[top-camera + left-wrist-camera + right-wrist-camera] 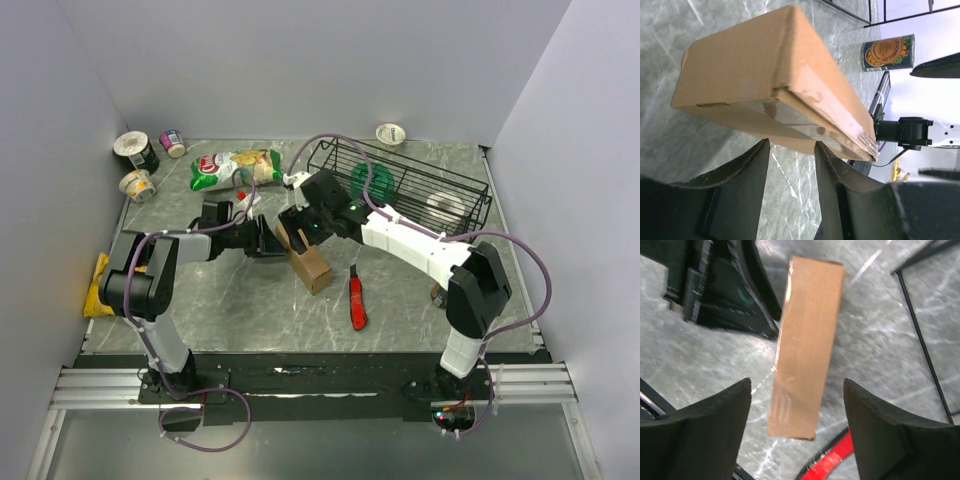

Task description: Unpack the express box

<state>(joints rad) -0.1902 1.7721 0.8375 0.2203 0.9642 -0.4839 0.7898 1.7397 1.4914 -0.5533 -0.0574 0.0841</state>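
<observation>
Right end effector (797,385), spread wide, hovers over the taped-shut express box (807,340).

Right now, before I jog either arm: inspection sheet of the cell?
Surface: grey marbled tabletop, no spills seen.
Job's things: express box, flaps shut, clear tape on the seam, standing on a long edge at centre.
Clutter: red utility knife beside the box; chip bag; small tubs at the back; black wire basket; can; yellow item at the left edge.
Grippers: left gripper open, fingers at the box, contact unclear; right gripper open, straddling the box from above.
Cables: purple cables looped loosely along both arms.
Surroundings: plain walls on three sides.
</observation>
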